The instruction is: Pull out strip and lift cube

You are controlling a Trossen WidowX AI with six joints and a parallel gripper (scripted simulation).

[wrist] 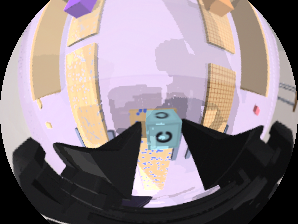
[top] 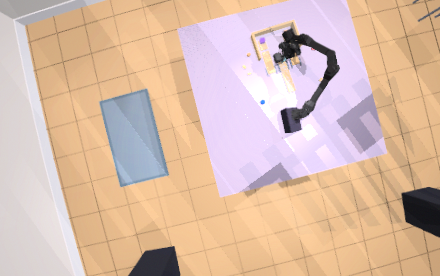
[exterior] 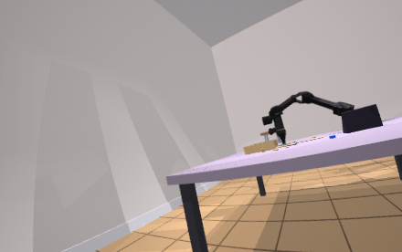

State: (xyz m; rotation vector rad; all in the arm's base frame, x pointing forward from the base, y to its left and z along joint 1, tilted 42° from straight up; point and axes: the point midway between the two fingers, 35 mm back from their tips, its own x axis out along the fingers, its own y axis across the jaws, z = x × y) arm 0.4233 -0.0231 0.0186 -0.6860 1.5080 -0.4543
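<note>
In the wrist view, your gripper [top: 281, 58] [exterior: 283, 142] [wrist: 161, 123] stands partly spread, its dark, tapered fingers flanking the labelled cube [wrist: 164, 131] low in the centre; you cannot tell whether both press it. The cube is glossy teal, square-edged, marked with a black C. The blue-speckled tan middle strip [top: 287, 77] [wrist: 154, 167] shows beneath and nearer. Farther up, the speckled left strip [top: 268, 62] [wrist: 82, 85] and grid-textured right strip [wrist: 220, 95] each show a crosswise break. Pale counter [top: 210, 100] [exterior: 274, 157] [wrist: 150, 55] separates them from the middle strip. Tan walls [top: 254, 45] [exterior: 261, 147] [wrist: 46, 60] bound both sides; a smooth purple cube [top: 262, 40] [wrist: 80, 6] sits upper left.
</note>
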